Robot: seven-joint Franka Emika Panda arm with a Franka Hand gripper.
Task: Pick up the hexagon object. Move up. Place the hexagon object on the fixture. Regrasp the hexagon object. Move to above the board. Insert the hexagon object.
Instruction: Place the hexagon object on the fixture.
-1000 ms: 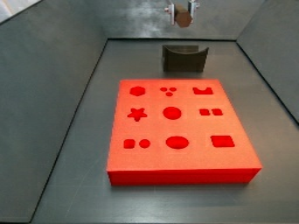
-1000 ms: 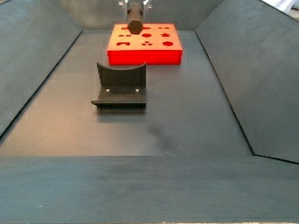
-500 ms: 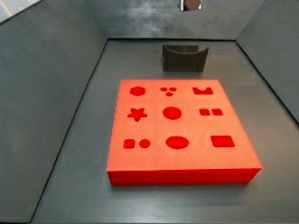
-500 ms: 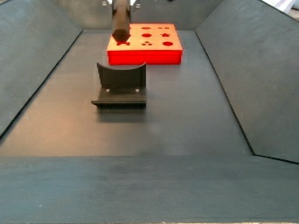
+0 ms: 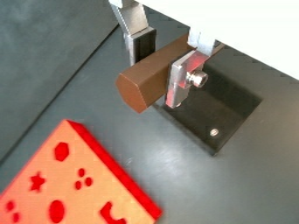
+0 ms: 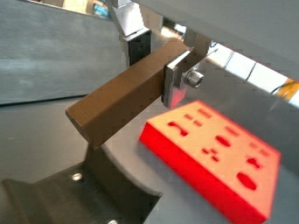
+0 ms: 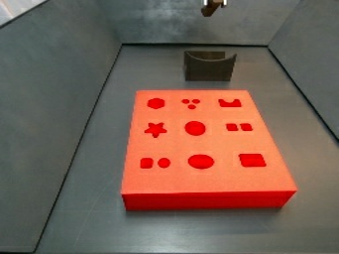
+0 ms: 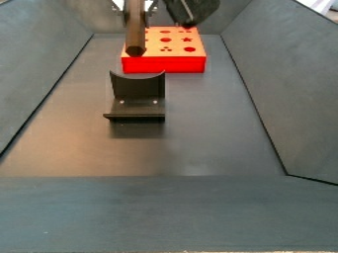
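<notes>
In both wrist views my gripper (image 5: 162, 59) (image 6: 158, 63) is shut on the hexagon object (image 5: 146, 80) (image 6: 117, 98), a dark brown bar clamped crosswise between the silver fingers. In a side view the bar (image 8: 133, 30) hangs tilted in the air above the fixture (image 8: 136, 94), in front of the red board (image 8: 166, 49). From the opposite side, only the gripper's tip (image 7: 212, 6) shows at the upper edge, high over the fixture (image 7: 209, 65) and behind the board (image 7: 205, 144). The fixture (image 5: 216, 109) (image 6: 70, 188) and board (image 5: 70, 184) (image 6: 222, 153) lie below in both wrist views.
Sloping dark grey walls (image 7: 73, 109) (image 8: 258, 89) close in the floor on both sides. A dark part of the arm (image 8: 185, 10) hangs over the board's far end.
The gripper has risen with the hexagon object. It has almost left one side view at the top. In the other side view the bar has shifted left, over the fixture.
</notes>
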